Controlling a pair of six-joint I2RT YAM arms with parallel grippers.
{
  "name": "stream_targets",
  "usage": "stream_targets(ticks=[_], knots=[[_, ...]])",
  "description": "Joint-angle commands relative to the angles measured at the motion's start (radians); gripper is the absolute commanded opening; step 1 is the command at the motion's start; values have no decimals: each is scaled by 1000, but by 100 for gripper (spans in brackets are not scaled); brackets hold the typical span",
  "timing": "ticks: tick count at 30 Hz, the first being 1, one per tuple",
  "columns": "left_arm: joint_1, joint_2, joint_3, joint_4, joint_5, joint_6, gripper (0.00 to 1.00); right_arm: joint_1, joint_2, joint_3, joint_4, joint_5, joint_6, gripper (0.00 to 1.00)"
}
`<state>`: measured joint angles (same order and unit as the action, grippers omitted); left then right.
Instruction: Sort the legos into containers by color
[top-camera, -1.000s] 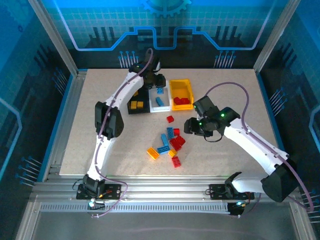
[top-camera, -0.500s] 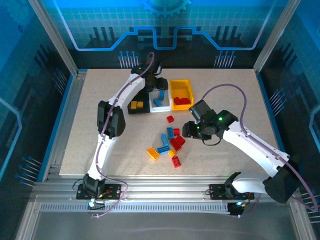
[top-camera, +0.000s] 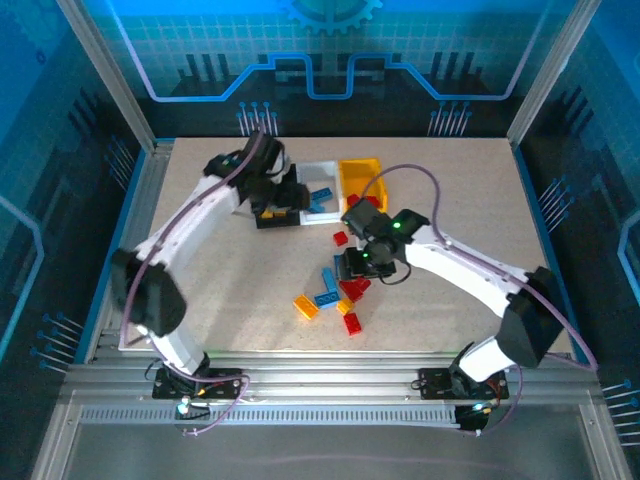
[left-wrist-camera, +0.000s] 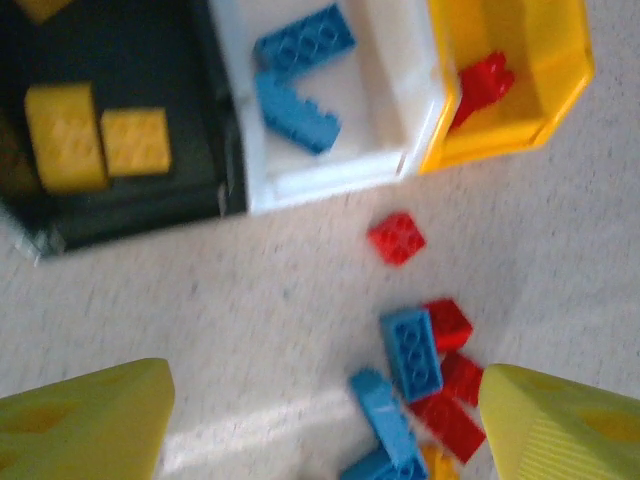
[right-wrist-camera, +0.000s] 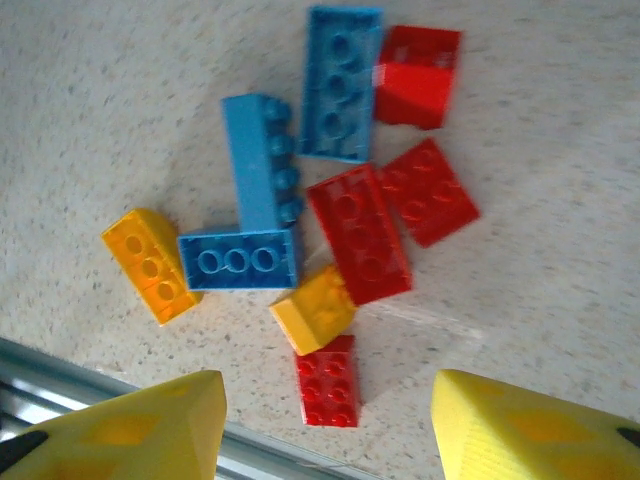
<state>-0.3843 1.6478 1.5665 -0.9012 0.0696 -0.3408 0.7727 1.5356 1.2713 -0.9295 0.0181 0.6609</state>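
The containers stand in a row: a black bin (left-wrist-camera: 120, 205) with three yellow legos (left-wrist-camera: 65, 135), a white bin (left-wrist-camera: 330, 175) with two blue legos (left-wrist-camera: 295, 112), and a yellow bin (left-wrist-camera: 530, 110) with two red legos (left-wrist-camera: 485, 85). My left gripper (left-wrist-camera: 325, 390) is open and empty, hovering at the near side of the black bin (top-camera: 270, 212). A loose pile of red, blue and yellow legos (top-camera: 340, 290) lies mid-table. My right gripper (right-wrist-camera: 328, 395) hangs open over that pile, its fingers either side of a small red lego (right-wrist-camera: 325, 380), not touching it.
One red lego (top-camera: 340, 238) lies alone between the bins and the pile. A yellow lego (top-camera: 305, 306) and a red one (top-camera: 352, 323) sit at the pile's near side, close to the table's front edge (right-wrist-camera: 100, 385). Metal rails frame the table.
The left gripper opened over the white bin, left a blue lego in it, and pulled back toward the black bin. The right arm swung left and now hangs over the pile.
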Motion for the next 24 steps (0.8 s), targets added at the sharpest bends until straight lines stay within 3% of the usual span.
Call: stream_targets(ticks=[1, 7, 10, 16, 24], knots=[[-4, -151, -227, -27, 30, -43, 84, 86, 96, 85, -36, -41, -131, 58], [48, -472, -571, -10, 112, -212, 89, 261, 342, 315, -98, -23, -289, 61], [74, -611, -661, -31, 112, -275, 92, 309, 451, 426, -128, -15, -332, 62], [87, -758, -671, -144, 41, -298, 98, 329, 564, 526, -163, 0, -352, 64], [97, -816, -690, -200, 33, -289, 99, 327, 622, 551, -191, 23, -358, 64]])
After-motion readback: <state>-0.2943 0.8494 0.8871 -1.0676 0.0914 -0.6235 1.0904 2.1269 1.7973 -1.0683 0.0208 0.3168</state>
